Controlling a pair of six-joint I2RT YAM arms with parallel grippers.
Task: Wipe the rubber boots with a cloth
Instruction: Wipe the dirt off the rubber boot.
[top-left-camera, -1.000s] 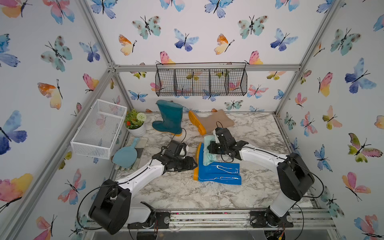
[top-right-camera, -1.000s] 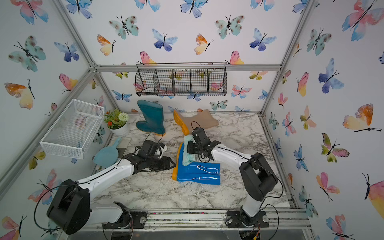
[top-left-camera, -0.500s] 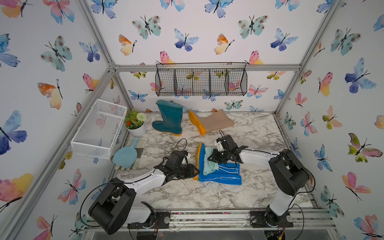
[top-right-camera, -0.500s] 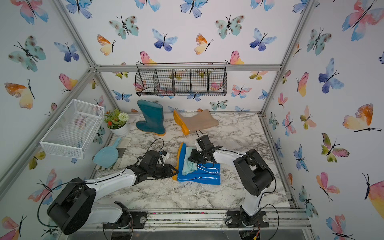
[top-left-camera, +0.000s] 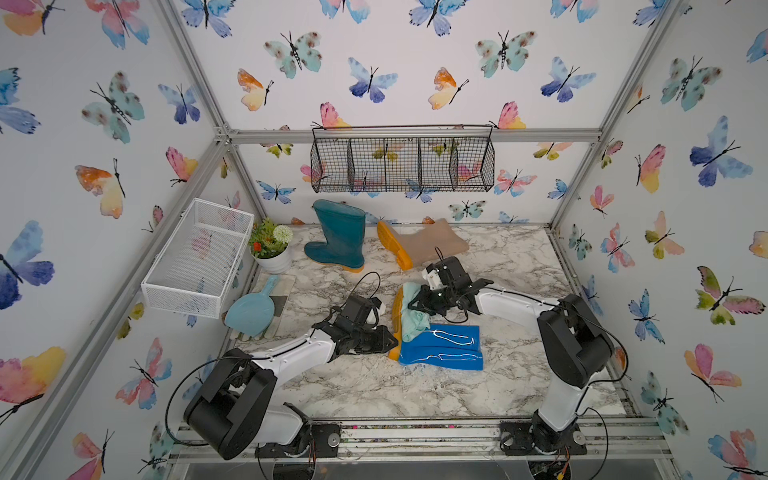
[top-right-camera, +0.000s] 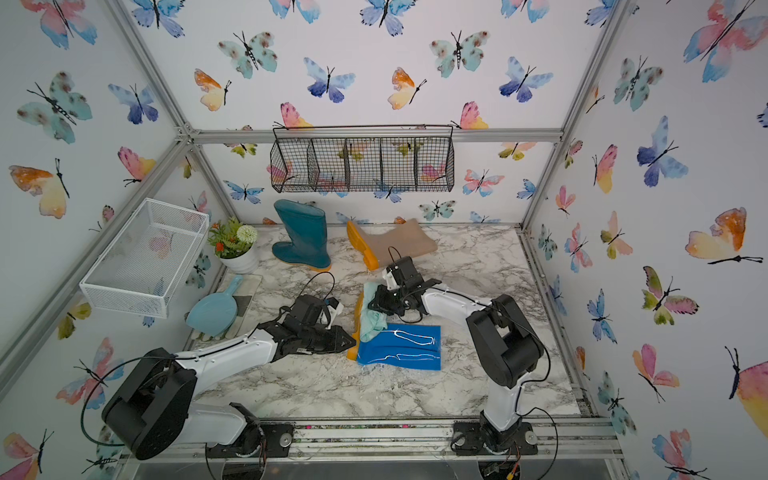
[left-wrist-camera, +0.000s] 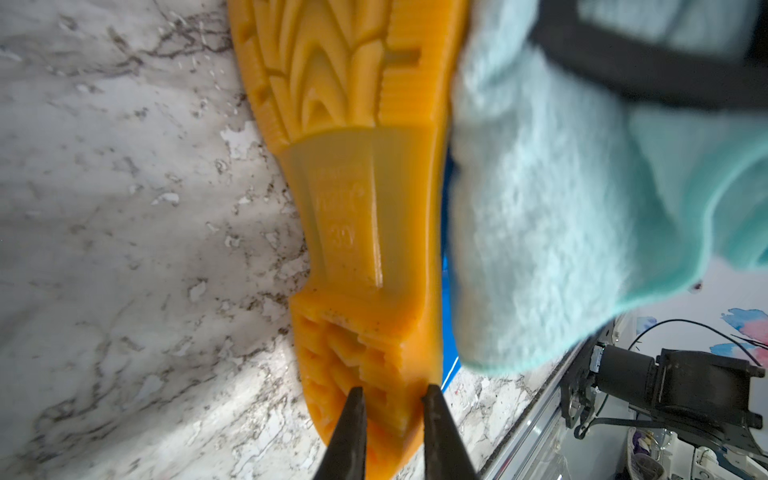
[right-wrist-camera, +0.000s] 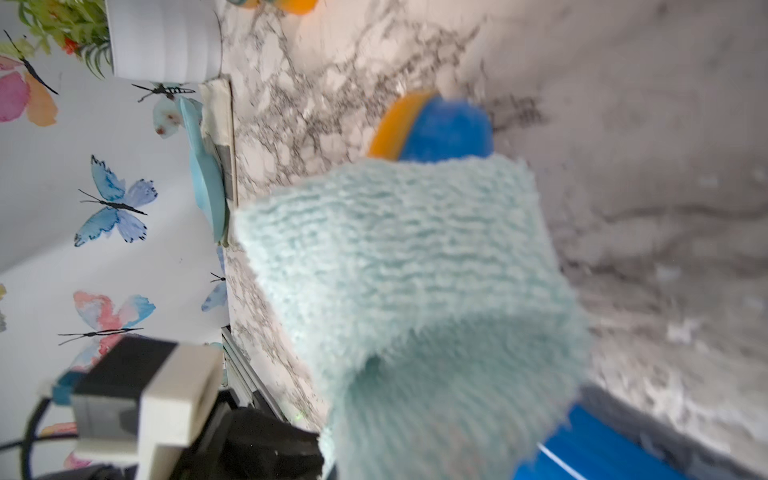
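**Blue boot** (top-left-camera: 440, 348): lies on its side on the table (top-left-camera: 519, 266), mid-width and toward the front. The shaft's long axis runs across the table, with the mouth pointing to the robot's right. The orange sole (top-left-camera: 396, 328) faces the robot's left. The foot runs front to back, toe away from the robot, heel toward it.

**Markings:** in the left wrist view the sole (left-wrist-camera: 361, 208) carries a moulded "39" in the arch. A raised mark just above it is too soft to read.

**Cloth** (top-left-camera: 412, 319): draped over the foot of the blue boot from the toe end to the ankle. It touches the upper and hangs along the sole's edge.

**Right claw** (top-left-camera: 417, 304): closed tight on the cloth at its far end, over the toe. In the right wrist view the cloth (right-wrist-camera: 415, 291) hides the fingers. The blue toe and a strip of sole show past it.

**Left claw** (top-left-camera: 388, 343): low over the table at the heel of the blue boot. In the left wrist view its fingers (left-wrist-camera: 349, 432) stand a narrow gap apart, with the heel tread between the tips. Whether they pinch the heel cannot be told.

**Teal boot** (top-left-camera: 337, 235): upright on its sole at the rear left, shaft vertical, just beside a plant (top-left-camera: 270, 245).

**Beige boot** (top-left-camera: 432, 245): on its side at the rear, to the right of the teal boot and apart from it. Its sole faces the robot's left and its shaft runs to the right, the same lie as the blue boot.
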